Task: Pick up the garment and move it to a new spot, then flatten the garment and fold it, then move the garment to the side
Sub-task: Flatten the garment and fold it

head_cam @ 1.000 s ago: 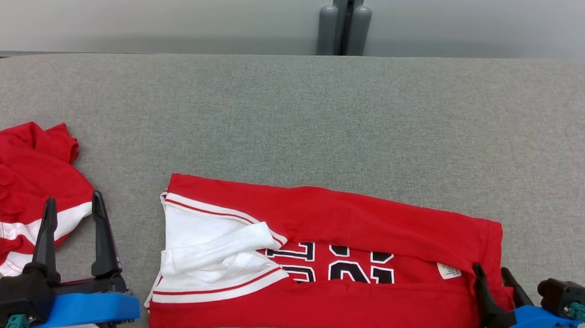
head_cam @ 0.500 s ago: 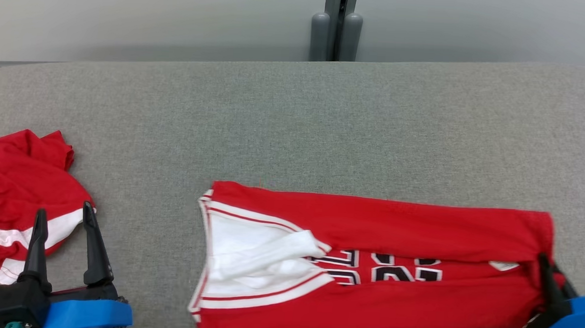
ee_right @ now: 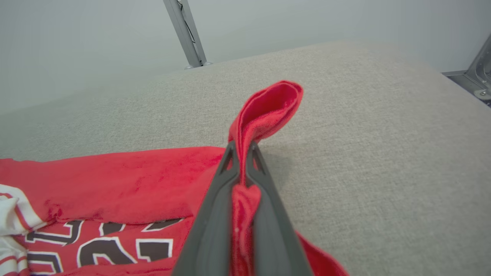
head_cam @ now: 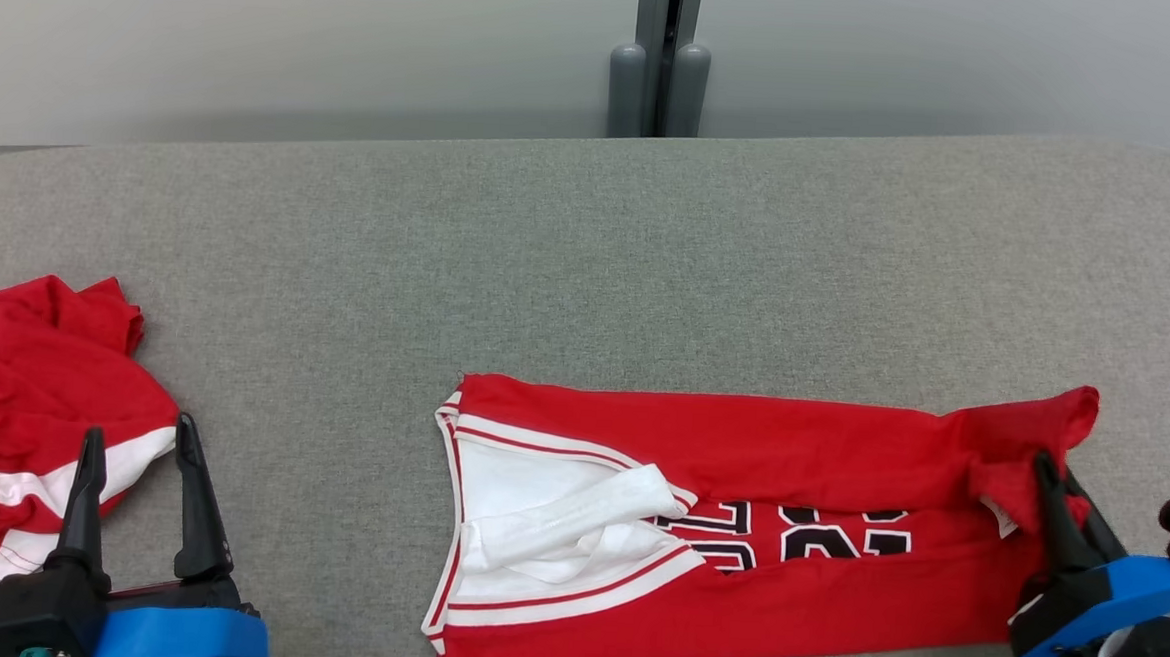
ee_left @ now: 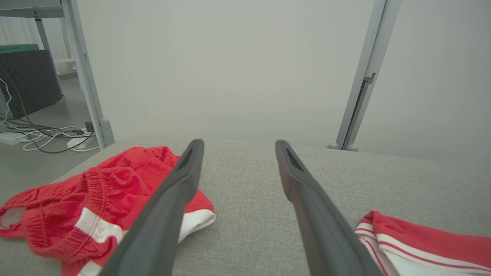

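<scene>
Pinching the right end of the folded red jersey (head_cam: 789,449), right tool (head_cam: 1053,471) clamps a raised hem corner, fingers slanting up-left from lower right. Jersey lies near the front of the grey bench (head_cam: 589,249), long axis left-right, white-trimmed neck end pointing left. Left tool (head_cam: 139,427) gapes wide, empty, beside crumpled red shorts (head_cam: 32,370).

A red cloth jersey (head_cam: 789,449), soft and matt with white trim, lies on a grey, coarse-woven fabric tabletop (head_cam: 549,247). At nine o'clock, red cloth shorts (head_cam: 22,379) show a puckered elastic waistband. The left gripper (head_cam: 139,425) has matt dark fingers (head_cam: 194,498) and a smooth blue plastic body. At twelve o'clock, a satin grey metal post (head_cam: 661,32).
</scene>
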